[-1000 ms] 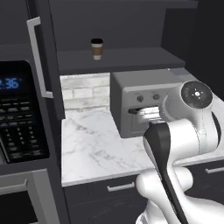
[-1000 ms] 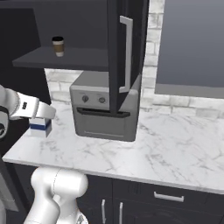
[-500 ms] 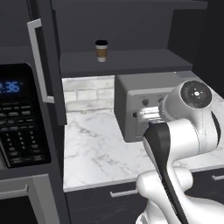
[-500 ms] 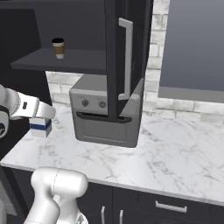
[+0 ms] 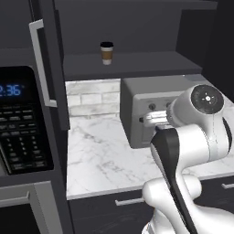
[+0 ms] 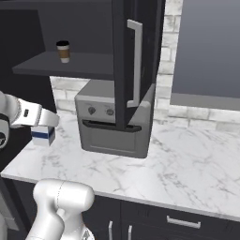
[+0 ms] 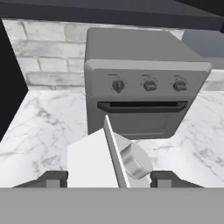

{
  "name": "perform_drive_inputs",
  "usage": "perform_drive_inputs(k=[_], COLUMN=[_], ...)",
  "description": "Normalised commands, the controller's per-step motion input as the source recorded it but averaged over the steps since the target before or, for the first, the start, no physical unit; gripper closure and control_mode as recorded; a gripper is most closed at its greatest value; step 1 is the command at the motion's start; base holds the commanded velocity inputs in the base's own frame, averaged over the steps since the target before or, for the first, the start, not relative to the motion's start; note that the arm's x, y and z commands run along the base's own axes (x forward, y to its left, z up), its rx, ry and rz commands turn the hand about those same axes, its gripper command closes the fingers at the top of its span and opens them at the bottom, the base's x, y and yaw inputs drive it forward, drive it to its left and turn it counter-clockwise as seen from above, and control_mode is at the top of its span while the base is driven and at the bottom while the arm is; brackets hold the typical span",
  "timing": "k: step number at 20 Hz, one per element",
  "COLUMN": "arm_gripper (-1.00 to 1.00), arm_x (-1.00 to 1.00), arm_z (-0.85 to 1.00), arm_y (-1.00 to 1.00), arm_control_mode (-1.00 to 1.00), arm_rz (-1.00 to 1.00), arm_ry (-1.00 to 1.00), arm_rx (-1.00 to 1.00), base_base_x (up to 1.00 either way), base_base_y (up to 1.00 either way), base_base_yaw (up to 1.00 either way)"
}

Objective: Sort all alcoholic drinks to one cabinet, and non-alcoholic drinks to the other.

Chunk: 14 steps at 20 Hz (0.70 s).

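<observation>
The white-and-blue milk carton (image 7: pixel 91 162) is held above the marble counter, and my gripper (image 7: pixel 109 177) is shut on it, one fingertip (image 7: pixel 53 178) on each side of its gable top. From the right base view the carton (image 6: pixel 43 136) hangs under my gripper (image 6: pixel 45 124), left of the toaster oven. The brown coffee cup (image 5: pixel 106 53) with its black lid stands upright on the inner shelf of the open black cabinet (image 5: pixel 137 64), well above the carton. In the right base view the cup (image 6: pixel 63 51) is on the shelf at upper left, beside the open cabinet door (image 6: pixel 123 56).
A grey toaster oven (image 7: pixel 144 83) stands on the counter straight ahead, under the shelf (image 6: pixel 70 68). Another open cabinet door with a silver bar handle (image 5: pixel 40 61) hangs at left above a black microwave (image 5: pixel 20 128). Bare marble counter (image 6: pixel 197 164) stretches to the right.
The whole picture has shifted slightly, so the base has moved a little. The carton stays in my grip in front of the toaster oven.
</observation>
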Motion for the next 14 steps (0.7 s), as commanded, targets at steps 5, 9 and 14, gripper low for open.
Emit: perform_drive_inputs(k=[5,9,14], arm_gripper=[1.00,1.00,1.00], arm_x=[-0.12,0.00,0.05], arm_z=[0.49,0.51,0.71], arm_y=[0.00,-0.12,-0.18], arm_control_mode=[-1.00,-1.00,-1.00], arm_rz=[0.03,0.10,0.07], arm_ry=[-0.20,-0.17,-0.16], arm_rx=[0.00,0.00,-0.01], base_base_x=[0.00,0.00,0.00], base_base_y=[0.00,0.00,0.00], base_base_yaw=[0.00,0.00,0.00])
